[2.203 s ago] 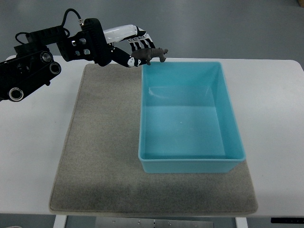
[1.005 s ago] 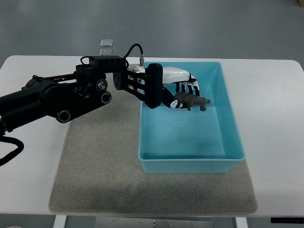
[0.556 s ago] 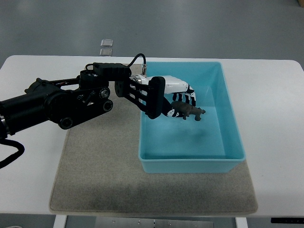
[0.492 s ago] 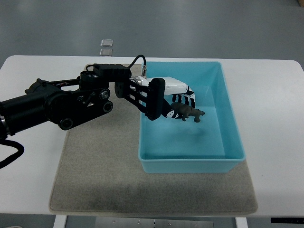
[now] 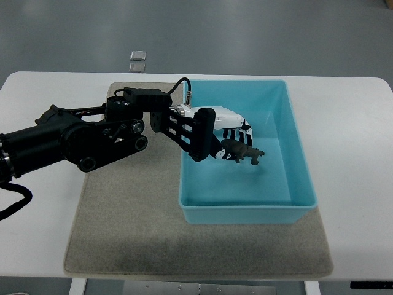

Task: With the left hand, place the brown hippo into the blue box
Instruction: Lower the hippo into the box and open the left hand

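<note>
Top view: left robot hand [image 5: 228, 136] over blue box [image 5: 301, 171], fingers clenched on brown hippo [image 5: 241, 151], hippo inside box walls, above floor. Advice: lower near floor, release gently, withdraw clear of left wall.

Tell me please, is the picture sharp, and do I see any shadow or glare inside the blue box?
Top view: sharp overall, with even, soft lighting; the left hand and the brown hippo it holds show no motion blur. A faint dark shadow lies on the floor of the blue box beneath the hippo. No strong glare, only a pale sheen on the box floor.
</note>
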Available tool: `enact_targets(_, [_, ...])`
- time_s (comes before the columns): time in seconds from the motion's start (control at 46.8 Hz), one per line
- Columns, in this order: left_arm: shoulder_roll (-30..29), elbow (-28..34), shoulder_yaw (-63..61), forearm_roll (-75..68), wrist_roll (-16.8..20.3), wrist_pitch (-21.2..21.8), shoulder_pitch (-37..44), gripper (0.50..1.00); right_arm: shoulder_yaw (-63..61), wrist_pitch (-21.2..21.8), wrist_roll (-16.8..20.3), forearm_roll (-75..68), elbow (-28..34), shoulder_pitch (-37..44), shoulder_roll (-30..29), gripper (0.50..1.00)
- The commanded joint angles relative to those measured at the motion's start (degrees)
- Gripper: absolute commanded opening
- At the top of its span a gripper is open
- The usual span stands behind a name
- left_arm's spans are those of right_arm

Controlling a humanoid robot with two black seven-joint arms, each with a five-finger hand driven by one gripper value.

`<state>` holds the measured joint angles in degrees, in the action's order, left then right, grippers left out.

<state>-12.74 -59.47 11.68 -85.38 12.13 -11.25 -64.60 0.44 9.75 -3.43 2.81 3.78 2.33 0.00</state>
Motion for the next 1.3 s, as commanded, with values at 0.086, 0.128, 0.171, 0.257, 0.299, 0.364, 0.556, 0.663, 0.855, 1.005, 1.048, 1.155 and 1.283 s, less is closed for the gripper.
enact_targets(0.086, [0.1,0.1,0.0,0.0,0.0,0.0,0.1,0.5,0.0,0.0,0.0,0.0,0.0,0.0,0.0,0.936])
enact_targets(0.128, [0.1,0.1,0.0,0.0,0.0,0.0,0.1,0.512,0.0,0.0,0.0,0.0,0.0,0.0,0.0,0.936])
enact_targets(0.171, [0.1,0.1,0.0,0.0,0.0,0.0,0.4,0.529,0.0,0.0,0.0,0.0,0.0,0.0,0.0,0.936])
enact_targets(0.257, [0.1,0.1,0.0,0.0,0.0,0.0,0.7,0.591,0.0,-0.1,0.0,0.0,0.0,0.0,0.0,0.936])
enact_targets(0.299, [0.1,0.1,0.0,0.0,0.0,0.0,0.7,0.621,0.0,0.0,0.0,0.0,0.0,0.0,0.0,0.936])
enact_targets(0.364, [0.1,0.1,0.0,0.0,0.0,0.0,0.8,0.662,0.0,-0.1,0.0,0.0,0.0,0.0,0.0,0.936])
enact_targets(0.556, [0.1,0.1,0.0,0.1,0.1,0.0,0.8,0.741,0.0,0.0,0.0,0.0,0.0,0.0,0.0,0.936])
enact_targets(0.663, [0.1,0.2,0.0,0.6,0.1,0.1,0.8,0.773,0.0,0.0,0.0,0.0,0.0,0.0,0.0,0.936])
enact_targets(0.855, [0.1,0.1,0.1,1.1,0.2,0.5,0.9,0.874,0.0,0.0,0.0,0.0,0.0,0.0,0.0,0.936])
enact_targets(1.005, [0.1,0.0,0.7,1.3,0.3,0.7,1.0,0.904,0.0,0.0,0.0,0.0,0.0,0.0,0.0,0.936])
enact_targets(1.048, [0.1,-0.1,0.8,1.3,0.3,0.8,1.0,0.919,0.0,0.0,0.0,0.0,0.0,0.0,0.0,0.936])
enact_targets(1.155, [0.0,-0.1,0.9,2.7,0.3,1.0,1.1,0.919,0.0,0.0,0.0,0.0,0.0,0.0,0.0,0.936])
enact_targets(1.283, [-0.1,-0.3,1.2,4.1,0.3,1.1,1.0,0.921,0.0,0.0,0.0,0.0,0.0,0.0,0.0,0.936])
